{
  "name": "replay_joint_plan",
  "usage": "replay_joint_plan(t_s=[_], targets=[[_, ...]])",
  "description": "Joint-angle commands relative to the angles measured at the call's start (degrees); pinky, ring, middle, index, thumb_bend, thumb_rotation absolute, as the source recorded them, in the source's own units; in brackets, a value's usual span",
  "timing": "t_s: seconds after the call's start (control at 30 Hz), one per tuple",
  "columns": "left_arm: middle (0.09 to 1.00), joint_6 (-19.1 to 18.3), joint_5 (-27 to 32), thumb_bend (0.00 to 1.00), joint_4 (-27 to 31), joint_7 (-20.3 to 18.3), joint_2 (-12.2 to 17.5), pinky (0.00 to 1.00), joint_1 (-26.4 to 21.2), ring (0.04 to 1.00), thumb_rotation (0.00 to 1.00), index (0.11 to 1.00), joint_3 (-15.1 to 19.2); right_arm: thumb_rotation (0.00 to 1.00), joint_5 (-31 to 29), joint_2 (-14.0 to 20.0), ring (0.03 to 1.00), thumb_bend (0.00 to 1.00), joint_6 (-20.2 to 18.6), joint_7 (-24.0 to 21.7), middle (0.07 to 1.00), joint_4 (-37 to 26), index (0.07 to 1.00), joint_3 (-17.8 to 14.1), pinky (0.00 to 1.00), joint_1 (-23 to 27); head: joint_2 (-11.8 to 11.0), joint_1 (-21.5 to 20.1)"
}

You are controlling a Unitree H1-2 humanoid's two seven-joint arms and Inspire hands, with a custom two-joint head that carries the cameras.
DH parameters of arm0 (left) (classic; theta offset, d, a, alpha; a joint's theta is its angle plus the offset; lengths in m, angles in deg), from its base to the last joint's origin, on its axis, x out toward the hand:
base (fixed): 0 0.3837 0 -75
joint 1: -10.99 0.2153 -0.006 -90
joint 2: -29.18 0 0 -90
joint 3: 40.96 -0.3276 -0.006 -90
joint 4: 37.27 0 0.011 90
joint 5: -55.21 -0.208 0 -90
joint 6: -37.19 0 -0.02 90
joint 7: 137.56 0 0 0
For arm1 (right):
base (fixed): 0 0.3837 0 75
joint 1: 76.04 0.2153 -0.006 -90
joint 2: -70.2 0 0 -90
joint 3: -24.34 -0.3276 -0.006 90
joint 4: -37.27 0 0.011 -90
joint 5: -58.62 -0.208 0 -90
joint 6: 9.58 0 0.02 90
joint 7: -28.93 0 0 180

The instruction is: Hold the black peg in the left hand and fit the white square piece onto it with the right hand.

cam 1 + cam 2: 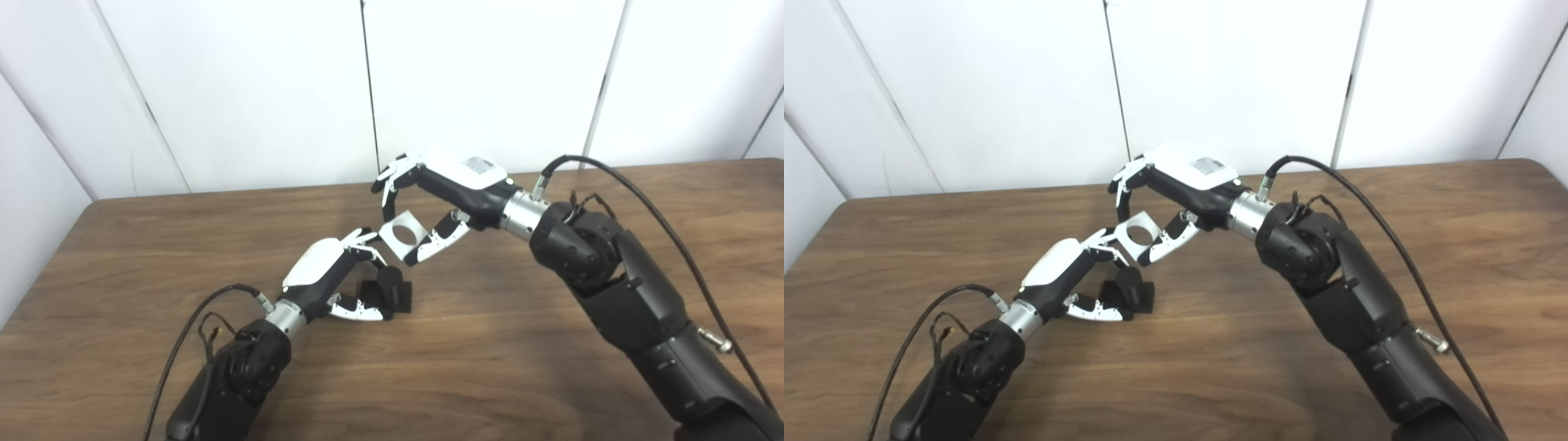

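Taking the black peg (392, 286) as the landmark, the left hand (327, 275) sat directly to its left, low on the wooden table (153, 245), its fingers curled around the far side of the peg and its thumb running along the near side of the peg's square base. That was a bracing hold, and the likely reason for it was to stop the peg from sliding or tipping when something was pushed down on it. The peg stood upright on the table, its long axis close to vertical and its rounded top pointing up, perhaps leaning a little toward the camera; the fingers hid part of it, so the exact lean could not be judged. Just above the peg and slightly to its right hung the white square piece (402, 234), clear of the peg's top and near the left fingers, though contact with them could not be ruled out. It was turned corner-up like a diamond, with its round hole (403, 233) facing the camera and tilted downward rather than aimed straight down the peg. Up and to the right of the peg, the right hand (441, 196) was closed on the piece, fingertips on its upper left edge and thumb under its lower right edge, which left the hole unobstructed for fitting.
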Motion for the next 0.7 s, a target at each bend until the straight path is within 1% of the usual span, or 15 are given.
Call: replay_joint_plan(t_s=[0.0,0.1,0.2,0.37,0.67], targets=[[0.918,-1.75,-2.55,0.52,-0.22,-0.56,0.16,0.92,-0.62,0.978,0.07,0.492,-0.90,0.14,0.29,-0.93,0.836,0.52,1.02,2.18,0.769,0.42,0.480,-0.40,0.89,2.92,0.03,0.17],[0.920,-1.99,-2.61,0.52,-0.19,-0.58,0.17,0.93,-0.62,0.982,0.08,0.492,-0.91,0.14,0.79,-1.38,0.831,0.52,2.20,3.02,0.762,3.06,0.480,-0.16,0.88,3.33,0.03,0.37],[0.921,-2.23,-2.65,0.52,0.04,-0.61,0.10,0.93,-0.60,0.984,0.08,0.492,-0.89,0.14,1.05,-1.45,0.834,0.52,2.51,3.05,0.765,4.59,0.480,0.20,0.88,3.71,0.13,0.44],[0.923,-2.77,-2.39,0.52,0.04,-0.81,-0.13,0.94,-0.74,0.984,0.08,0.491,-0.93,0.14,1.54,-1.69,0.845,0.52,2.13,2.57,0.774,6.11,0.480,0.90,0.90,4.28,0.08,0.51],[0.922,-2.98,-2.68,0.52,-0.07,-0.69,-0.28,0.94,-1.03,0.982,0.08,0.492,-1.17,0.14,2.09,-2.13,0.834,0.52,2.59,3.02,0.771,7.13,0.481,2.29,0.89,4.09,0.15,0.97]])
